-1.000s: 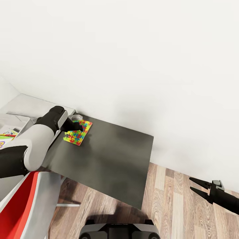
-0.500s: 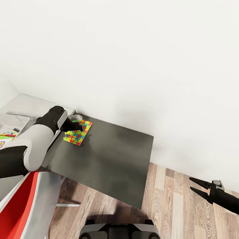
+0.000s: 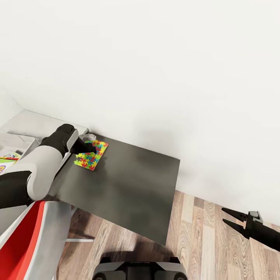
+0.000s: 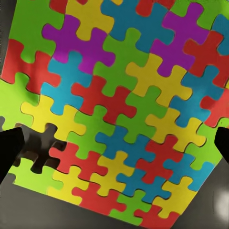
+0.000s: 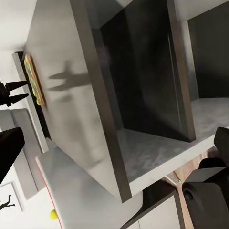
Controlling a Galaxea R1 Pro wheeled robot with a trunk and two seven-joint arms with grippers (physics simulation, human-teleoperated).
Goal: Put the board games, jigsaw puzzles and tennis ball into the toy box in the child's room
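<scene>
Left wrist view — left end effector [image 4: 114,143] spread wide over the jigsaw puzzle [image 4: 119,105], empty — right end effector [image 3: 229,218] likewise parted

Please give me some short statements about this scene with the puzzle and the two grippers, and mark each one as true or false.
1. The jigsaw puzzle lies on the dark side unit. True.
2. The right gripper holds the puzzle. False: it is open and empty, over the wooden floor.
3. The left gripper is at the puzzle. True.
4. The puzzle is one plain colour. False: it has red, yellow, green, blue and purple pieces.
5. The puzzle lies at the unit's far corner, near the wall. True.
</scene>
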